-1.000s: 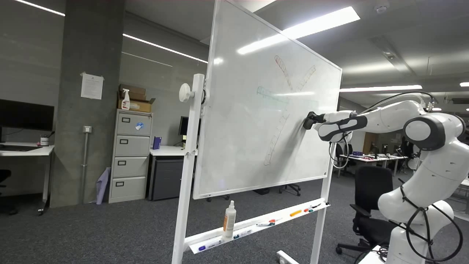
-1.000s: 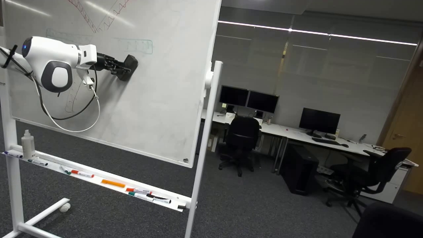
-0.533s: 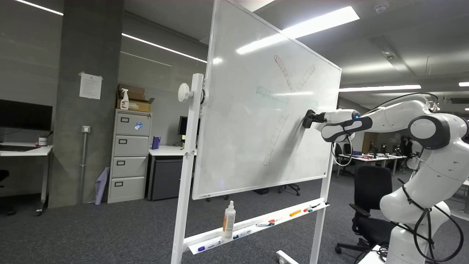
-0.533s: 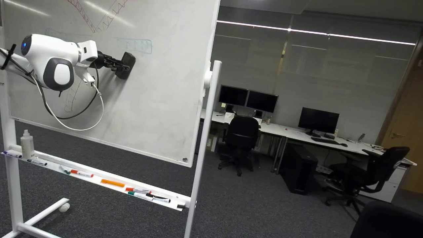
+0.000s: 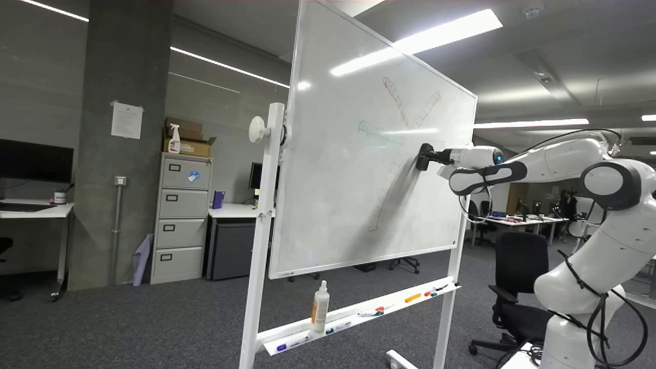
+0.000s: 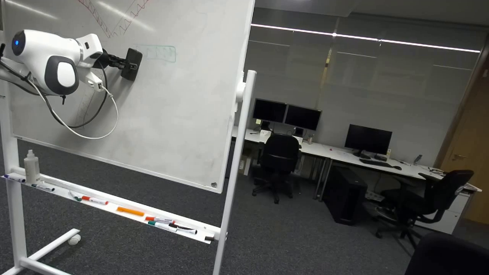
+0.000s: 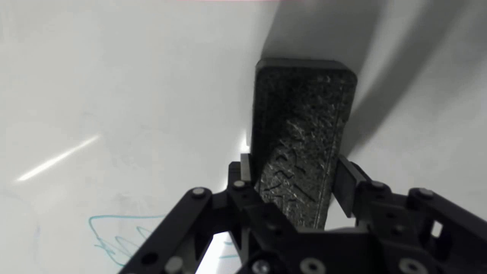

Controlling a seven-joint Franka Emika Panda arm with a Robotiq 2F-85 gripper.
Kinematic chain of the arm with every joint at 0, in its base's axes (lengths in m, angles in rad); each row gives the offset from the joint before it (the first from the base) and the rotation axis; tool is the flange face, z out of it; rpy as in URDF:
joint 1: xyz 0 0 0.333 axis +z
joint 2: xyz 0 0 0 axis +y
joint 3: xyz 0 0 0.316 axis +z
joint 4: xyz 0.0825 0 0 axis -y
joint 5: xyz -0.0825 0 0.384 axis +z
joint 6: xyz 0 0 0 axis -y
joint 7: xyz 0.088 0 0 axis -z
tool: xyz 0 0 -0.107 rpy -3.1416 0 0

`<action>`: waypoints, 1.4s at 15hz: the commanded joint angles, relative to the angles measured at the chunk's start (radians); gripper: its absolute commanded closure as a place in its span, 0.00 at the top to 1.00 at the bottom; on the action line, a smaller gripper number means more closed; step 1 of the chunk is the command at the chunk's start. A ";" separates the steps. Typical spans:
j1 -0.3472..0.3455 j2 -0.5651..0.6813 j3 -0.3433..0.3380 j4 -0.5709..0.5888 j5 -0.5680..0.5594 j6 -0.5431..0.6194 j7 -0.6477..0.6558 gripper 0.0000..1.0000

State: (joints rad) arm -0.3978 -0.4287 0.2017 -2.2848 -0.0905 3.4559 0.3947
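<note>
A black block-shaped eraser [image 7: 300, 110] with a scuffed, scratched back is clamped between the fingers of my gripper [image 7: 293, 167]. In both exterior views the eraser [image 5: 424, 157] [image 6: 132, 64] is at the face of the whiteboard [image 5: 333, 195] [image 6: 183, 118]; I cannot tell whether it presses flat. Red hatched strokes [image 5: 395, 100] form a V above it. A teal hatched bar [image 6: 162, 53] lies beside the eraser, and another teal bar [image 5: 376, 132] is on the opposite side. A faint dark-red stem [image 5: 382, 202] runs down below. Part of the drawing is hidden behind my arm.
Under the board, a tray [image 5: 353, 320] holds a spray bottle [image 5: 320, 310], several markers [image 6: 160, 220] and an orange item [image 6: 130, 211]. A white upright post [image 6: 238, 152] supports the board. An office chair [image 5: 520, 277] stands near the arm's base. Cables [image 6: 95, 133] hang from the wrist.
My gripper has moved up and to the left in both exterior views, carrying the eraser along the board. The grip has not changed.
</note>
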 commanded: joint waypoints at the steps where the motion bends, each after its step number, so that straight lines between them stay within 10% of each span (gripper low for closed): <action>1: 0.057 0.074 -0.004 0.115 -0.059 0.000 -0.029 0.30; 14: 0.478 0.088 -0.425 0.188 -0.192 0.000 -0.102 0.30; 21: 0.593 0.076 -0.615 0.205 -0.202 0.000 -0.112 0.30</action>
State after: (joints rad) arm 0.1598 -0.4062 -0.3306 -2.1526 -0.2740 3.4563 0.2925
